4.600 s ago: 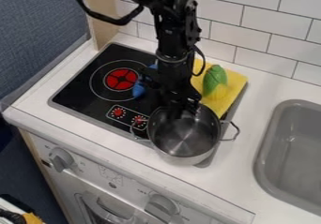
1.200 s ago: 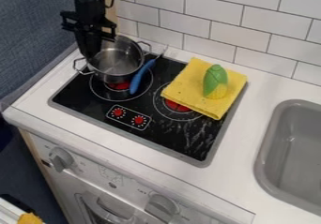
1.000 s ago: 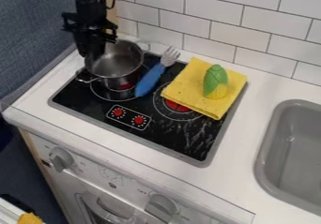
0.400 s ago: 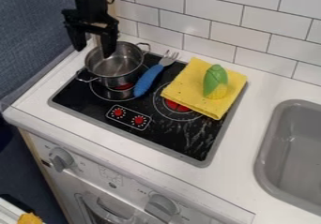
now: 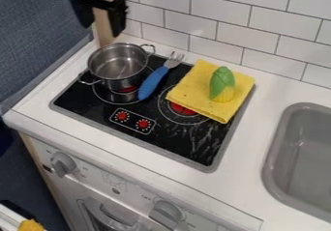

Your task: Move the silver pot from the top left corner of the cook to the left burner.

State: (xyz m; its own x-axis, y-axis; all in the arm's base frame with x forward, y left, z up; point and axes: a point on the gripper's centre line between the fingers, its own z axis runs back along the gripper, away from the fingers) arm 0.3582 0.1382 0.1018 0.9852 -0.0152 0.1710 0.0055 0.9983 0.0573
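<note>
My gripper hangs open above and behind the pot at the upper left, touching nothing. The silver pot stands upright on the top left corner of the black cooktop, with one handle toward the front left and the other toward the back right. It covers the rear part of the left burner, whose red centre shows partly at the pot's front edge.
A fork with a blue handle lies just right of the pot. On the cooktop's right side a yellow cloth bears a green and yellow corn toy. The grey sink is at the far right, the tiled wall behind.
The pot went from the cooktop's front right to its top left. My gripper then let it go, opened and rose clear. The fork's handle shifted slightly to the right.
</note>
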